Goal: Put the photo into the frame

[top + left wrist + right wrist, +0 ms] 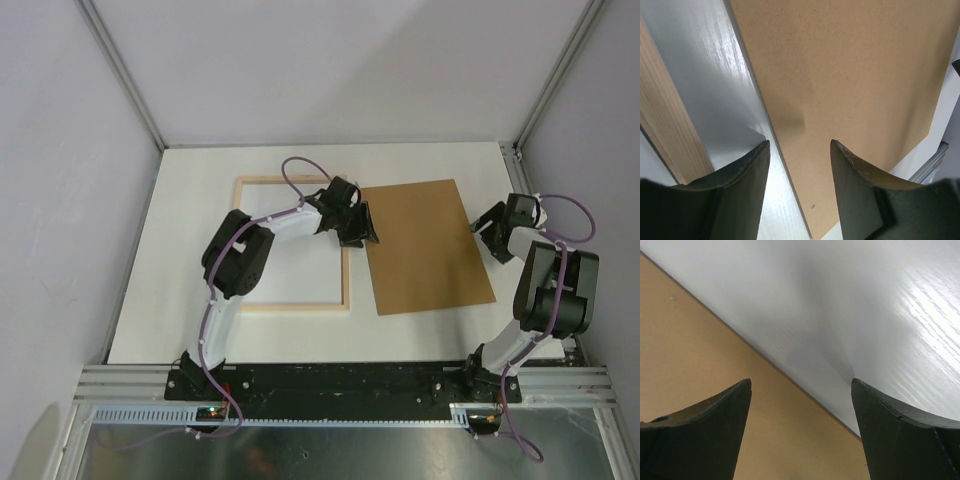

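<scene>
The frame lies flat on the table at centre left with its pale wood side up, and only white shows inside it. One wooden rail of the frame runs along the left of the left wrist view. The photo's printed face shows in no view. My left gripper hovers between the frame's right rail and a brown board. It is open, astride the board's left edge, holding nothing. My right gripper is open and empty at the board's right edge, one finger over the board.
The white table ends at grey walls on the left, back and right. A metal post stands at the back right corner. The arm bases sit on a black rail along the near edge.
</scene>
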